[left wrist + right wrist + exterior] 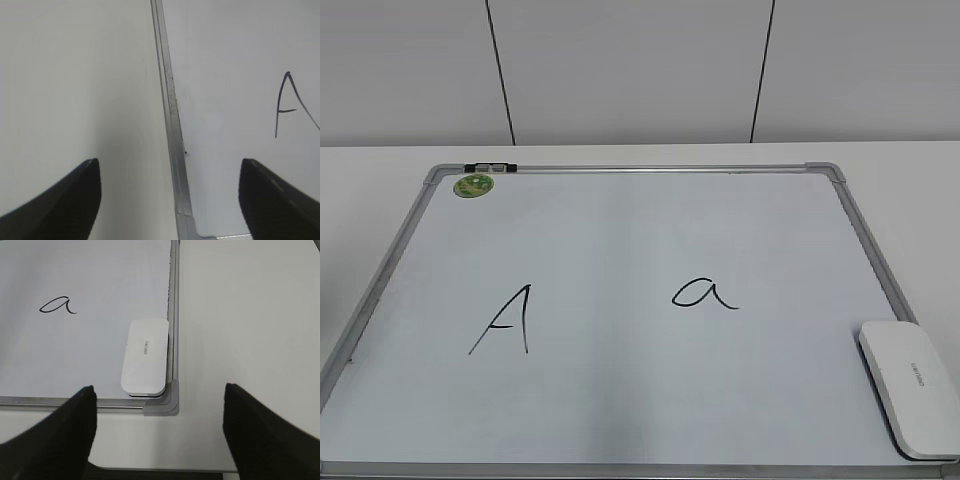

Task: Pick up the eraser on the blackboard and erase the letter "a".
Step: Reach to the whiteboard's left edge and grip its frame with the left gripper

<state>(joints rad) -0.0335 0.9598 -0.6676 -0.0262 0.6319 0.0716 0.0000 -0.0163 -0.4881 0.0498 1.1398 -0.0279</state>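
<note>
The white eraser lies flat in the near right corner of the blackboard, against its frame. It also shows in the right wrist view. The small cursive letter "a" is drawn right of the board's middle, and shows in the right wrist view. My right gripper is open and empty, above the table just in front of the board's near right corner, short of the eraser. My left gripper is open and empty over the board's left frame edge. Neither gripper shows in the exterior view.
A tall capital "A" is drawn on the board's left half, also in the left wrist view. A round green sticker sits at the far left corner. White table surrounds the board; a grey corner piece lies by the eraser.
</note>
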